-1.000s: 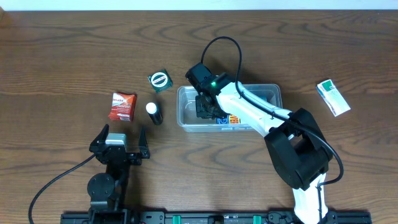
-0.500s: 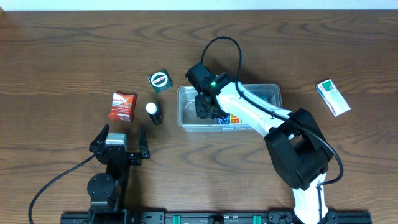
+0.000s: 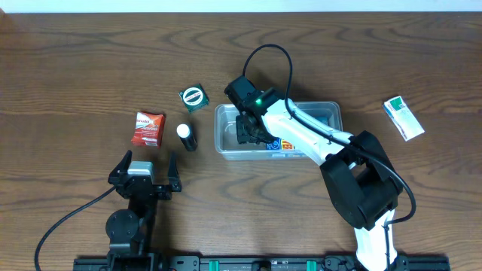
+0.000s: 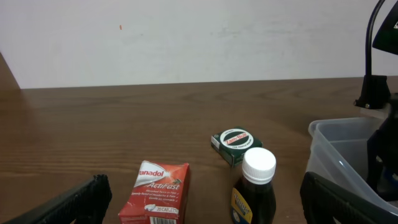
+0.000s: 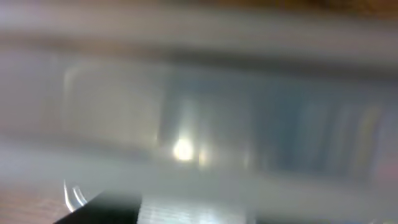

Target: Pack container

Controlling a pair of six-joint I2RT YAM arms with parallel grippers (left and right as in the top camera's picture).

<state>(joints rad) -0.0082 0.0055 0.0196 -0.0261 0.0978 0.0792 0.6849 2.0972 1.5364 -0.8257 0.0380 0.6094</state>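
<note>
The clear plastic container [image 3: 324,107] stands at the table's middle; its left end shows in the left wrist view [image 4: 348,146]. My right gripper [image 3: 248,134] reaches down into its left half. A red, blue and white packet [image 3: 279,144] lies inside right by it. The right wrist view is blurred: the clear container fills most of it, and the gripper is partly open. My left gripper [image 3: 144,175] is open and empty near the front edge, its fingers [image 4: 208,208] on either side of the view.
Left of the container are a red Panadol box [image 3: 148,129] [image 4: 155,193], a dark bottle with a white cap [image 3: 186,137] [image 4: 255,186] and a small green box [image 3: 193,97] [image 4: 235,144]. A white and green box [image 3: 404,117] lies far right.
My right gripper has opened wider inside the container. The left arm has not moved.
</note>
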